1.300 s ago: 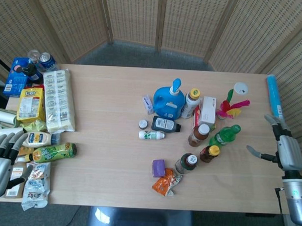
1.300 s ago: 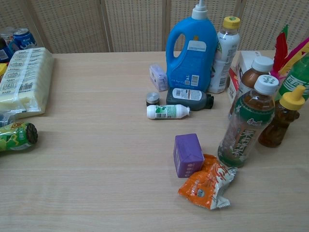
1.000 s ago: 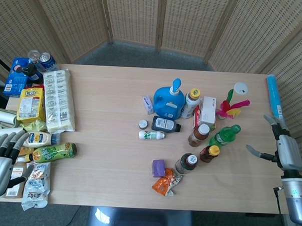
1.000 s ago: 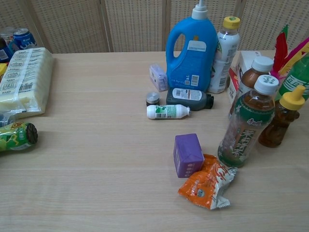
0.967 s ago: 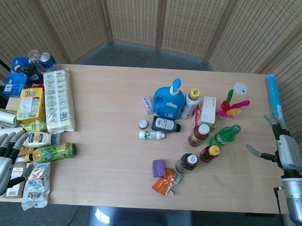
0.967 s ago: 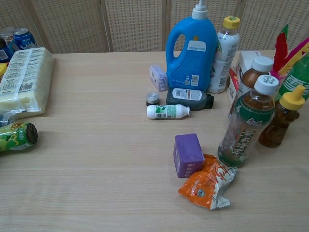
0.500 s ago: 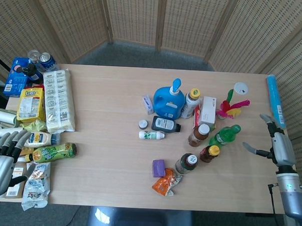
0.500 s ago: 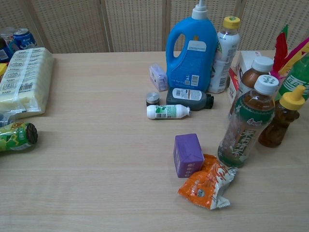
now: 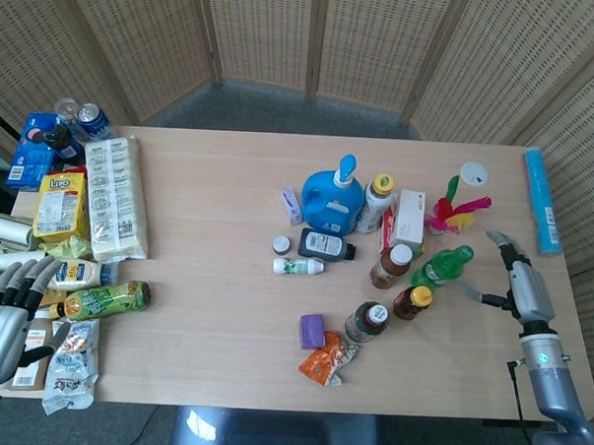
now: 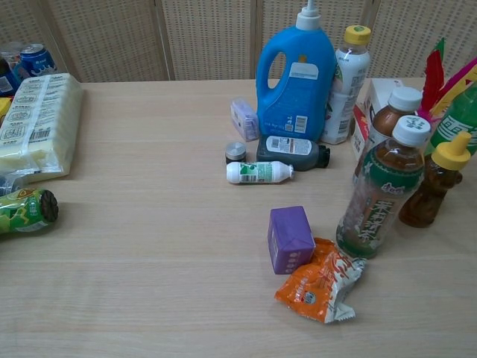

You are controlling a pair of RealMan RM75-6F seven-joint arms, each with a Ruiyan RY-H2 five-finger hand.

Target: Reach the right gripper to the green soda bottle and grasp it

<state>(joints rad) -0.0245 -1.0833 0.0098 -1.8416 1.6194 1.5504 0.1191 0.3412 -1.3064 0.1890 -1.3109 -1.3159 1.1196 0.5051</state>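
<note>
1 green soda bottle (image 9: 442,266) (apparently unheld); right hand (image 9: 517,281) near.

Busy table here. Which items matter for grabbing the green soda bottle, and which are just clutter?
Matters:
green soda bottle
right hand, open, just right of the bottle, not touching it

Clutter:
left hand, idle at the table's left edge
blue detergent jug
brown tea bottle
yellow-capped bottle
feather toy
purple box
orange snack packet

green soda bottle (image 10: 463,113) cropped, perhaps half hidden
</note>
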